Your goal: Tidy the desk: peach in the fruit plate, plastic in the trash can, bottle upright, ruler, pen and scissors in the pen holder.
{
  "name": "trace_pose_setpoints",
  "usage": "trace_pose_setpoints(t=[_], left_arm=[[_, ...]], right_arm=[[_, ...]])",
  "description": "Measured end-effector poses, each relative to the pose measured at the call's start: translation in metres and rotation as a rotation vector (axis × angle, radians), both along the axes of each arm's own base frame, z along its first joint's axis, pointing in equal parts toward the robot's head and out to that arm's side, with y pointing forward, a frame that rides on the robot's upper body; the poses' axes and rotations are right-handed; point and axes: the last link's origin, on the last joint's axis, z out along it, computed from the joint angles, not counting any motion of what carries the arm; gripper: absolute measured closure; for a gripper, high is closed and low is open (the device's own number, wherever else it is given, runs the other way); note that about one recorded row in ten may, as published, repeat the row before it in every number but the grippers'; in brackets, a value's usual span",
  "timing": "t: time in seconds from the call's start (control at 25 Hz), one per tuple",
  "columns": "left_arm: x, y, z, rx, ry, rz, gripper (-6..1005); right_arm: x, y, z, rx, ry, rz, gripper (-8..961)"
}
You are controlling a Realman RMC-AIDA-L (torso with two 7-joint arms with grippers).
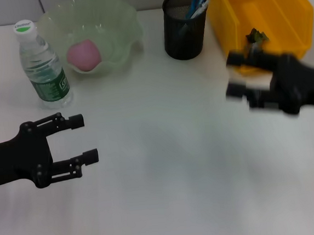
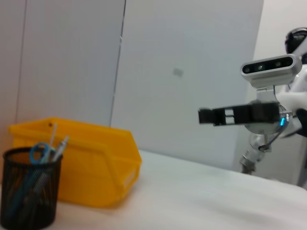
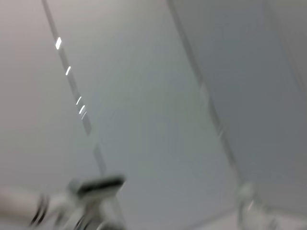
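Looking down from the head view, the desk (image 1: 169, 193) appears nearly tidied: the pink peach (image 1: 84, 54) lies in the pale green, scalloped fruit plate (image 1: 125, 40), the clear bottle (image 1: 43, 67) stands upright just beside it, and the black mesh pen holder (image 1: 183, 35) carries blue-handled items. A dark scrap (image 1: 256, 35) (too small to identify) sits in the yellow bin (image 1: 279, 8) that serves as the trash can. The left gripper (image 1: 84, 137) hovers over the bare near-left desk, fingers spread and empty. The right gripper (image 1: 236, 76) is smeared by motion in front of the bin; its fingers look parted with nothing between them.

In the left wrist view, the holder's stiff wire mesh shows scissors (image 2: 41, 152) with blue loop handles and a pen (image 2: 59, 146) standing inside, the glossy hard plastic bin close behind. The right gripper hangs in the air well beyond.

The right wrist view is blurred wall and gives nothing about the task things.

By my reckoning the peach is soft and bruises easily, best cradled round its widest part; the thin-walled bottle is light, slippery and dents if squeezed, so its labelled waist is the place to hold.
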Motion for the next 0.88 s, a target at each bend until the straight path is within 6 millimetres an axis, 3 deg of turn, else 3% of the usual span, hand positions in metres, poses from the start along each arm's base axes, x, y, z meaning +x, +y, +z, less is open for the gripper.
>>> trace_pose_setpoints(t=[0.36,0.88], left_arm=[[-0.001,0.003,-0.003,-0.058,0.052,0.003,197],[-0.002,0.0,-0.009,-0.081,0.072,-0.011,197]], right_arm=[[0.01,-0.012,-0.027,-0.132,-0.202,0.061,180],[0.007,-0.011,-0.035,-0.122,-0.218,0.082,180]])
